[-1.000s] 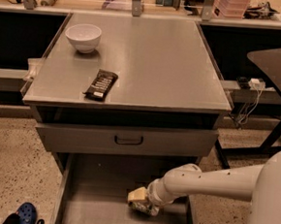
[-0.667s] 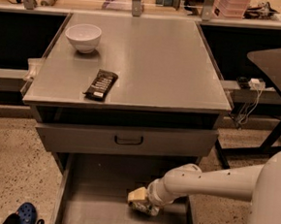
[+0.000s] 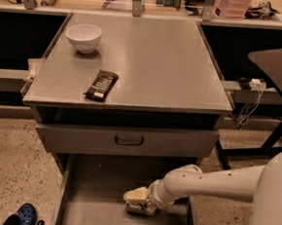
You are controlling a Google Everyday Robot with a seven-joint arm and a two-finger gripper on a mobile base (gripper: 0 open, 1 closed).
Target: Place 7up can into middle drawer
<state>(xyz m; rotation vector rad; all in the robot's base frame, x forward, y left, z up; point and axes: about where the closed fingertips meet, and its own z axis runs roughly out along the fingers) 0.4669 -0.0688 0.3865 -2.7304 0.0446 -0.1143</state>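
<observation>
The middle drawer [image 3: 90,198] is the wide grey tray pulled out at the bottom of the cabinet, with a bare flat floor. My gripper [image 3: 136,201] is reached down into it on the white arm [image 3: 209,181] that comes in from the right. It sits low over the drawer floor, right of the middle. The 7up can [image 3: 141,210], silvery with green, lies at the gripper, on or just above the floor, partly hidden by it.
Above the tray is a drawer with a grey front panel and dark bar handle [image 3: 129,141], slightly open. On the cabinet top stand a white bowl [image 3: 83,35] and a black snack bar wrapper [image 3: 101,85]. A dark table [image 3: 281,62] is at the right. A blue shoe [image 3: 25,215] lies on the floor at the left.
</observation>
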